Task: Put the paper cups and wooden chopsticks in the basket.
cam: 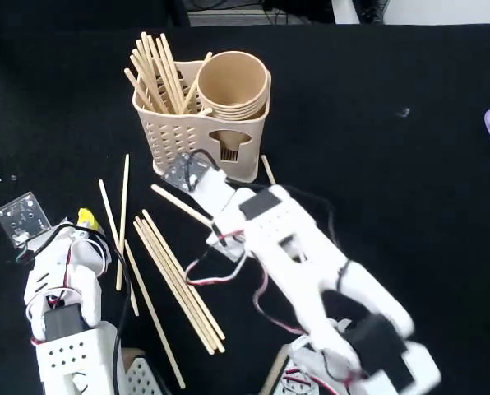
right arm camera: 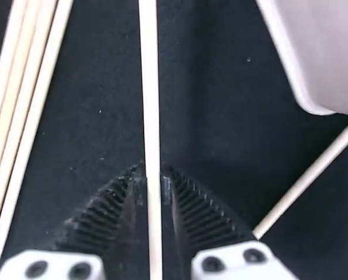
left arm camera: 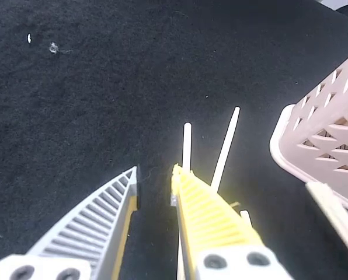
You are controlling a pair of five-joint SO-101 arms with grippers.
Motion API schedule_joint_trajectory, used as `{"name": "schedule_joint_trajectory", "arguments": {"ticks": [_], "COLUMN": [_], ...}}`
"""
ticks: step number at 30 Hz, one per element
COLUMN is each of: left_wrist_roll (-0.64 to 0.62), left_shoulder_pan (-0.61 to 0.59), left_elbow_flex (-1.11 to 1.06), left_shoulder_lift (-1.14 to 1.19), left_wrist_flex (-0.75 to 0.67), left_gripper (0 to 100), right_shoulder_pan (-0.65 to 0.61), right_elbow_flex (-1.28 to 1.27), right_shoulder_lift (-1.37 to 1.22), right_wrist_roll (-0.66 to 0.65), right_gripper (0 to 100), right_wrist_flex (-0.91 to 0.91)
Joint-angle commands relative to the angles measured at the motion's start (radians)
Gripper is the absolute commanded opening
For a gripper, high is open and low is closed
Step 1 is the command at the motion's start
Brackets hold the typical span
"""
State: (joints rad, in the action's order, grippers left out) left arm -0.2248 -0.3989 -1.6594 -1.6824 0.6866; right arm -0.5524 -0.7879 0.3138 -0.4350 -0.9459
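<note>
we see the right end effector closed on one chopstick at mid-frame; gripped near its middle, it may still swivel and hit the basket.

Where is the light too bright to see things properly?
In the right wrist view, glare turns the basket plain white and hides its holes. In the left wrist view its lattice wall is evenly lit. In the high view, the black table cloth shows almost no shadows under the chopsticks.
</note>
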Motion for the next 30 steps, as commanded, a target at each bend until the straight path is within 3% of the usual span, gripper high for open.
{"name": "schedule_joint_trajectory", "arguments": {"ticks": [1, 6, 18, 30], "left_wrist_roll": [0.008, 0.008, 0.008, 0.008], "left_shoulder_pan": [0.010, 0.010, 0.010, 0.012], "left_elbow_flex": [0.013, 0.013, 0.013, 0.013], "left_shoulder_lift": [-0.011, -0.011, -0.011, -0.011], "left_wrist_flex": [-0.029, -0.029, -0.029, -0.029], "left_gripper": [11, 11, 11, 11], "right_shoulder_pan": [0.005, -0.028, -0.031, -0.029], "right_elbow_flex": [-0.012, 0.044, 0.056, 0.240], "right_shoulder_lift": [0.166, 0.344, 0.390, 0.275], "right_wrist_roll": [0.008, 0.115, 0.382, 0.402], "right_gripper": [1.0, 1.0, 1.0, 1.1], "right_wrist_flex": [-0.003, 0.054, 0.663, 0.856]}}
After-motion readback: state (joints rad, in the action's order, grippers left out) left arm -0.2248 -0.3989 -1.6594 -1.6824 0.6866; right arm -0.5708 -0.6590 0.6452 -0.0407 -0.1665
